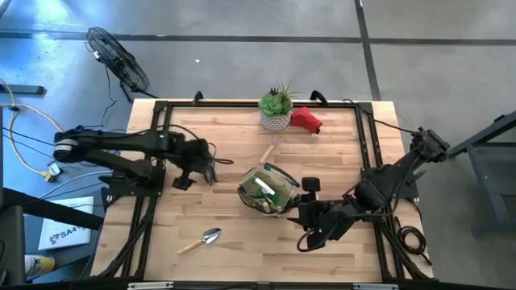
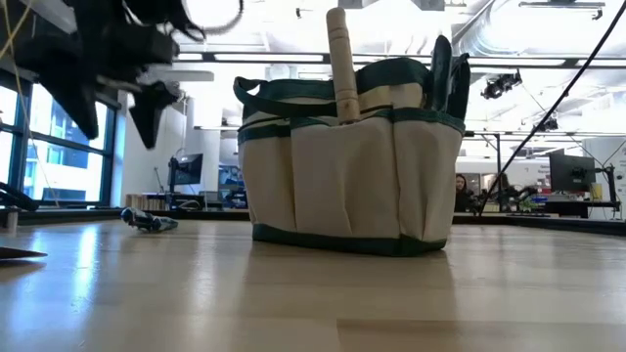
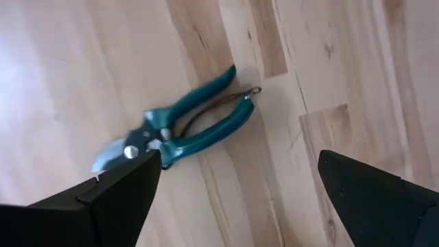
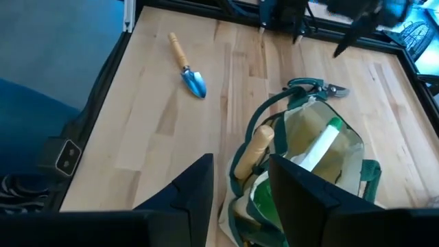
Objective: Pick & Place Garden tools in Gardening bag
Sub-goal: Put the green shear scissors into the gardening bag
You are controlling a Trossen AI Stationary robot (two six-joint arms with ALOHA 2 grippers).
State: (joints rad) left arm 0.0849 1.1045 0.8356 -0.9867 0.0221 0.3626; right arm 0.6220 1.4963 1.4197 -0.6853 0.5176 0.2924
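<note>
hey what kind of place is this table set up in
Probably a robotics lab in an open office: a wooden table on a concrete floor, a floor fan, and monitors behind.

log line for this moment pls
left gripper: open above pruners | right gripper: open beside bag | trowel: on table

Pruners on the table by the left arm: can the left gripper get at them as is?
Probably yes. The left gripper hangs open right above the pruners, which lie flat on bare wood with nothing on or against them. The gardening bag sits apart from them.
</note>
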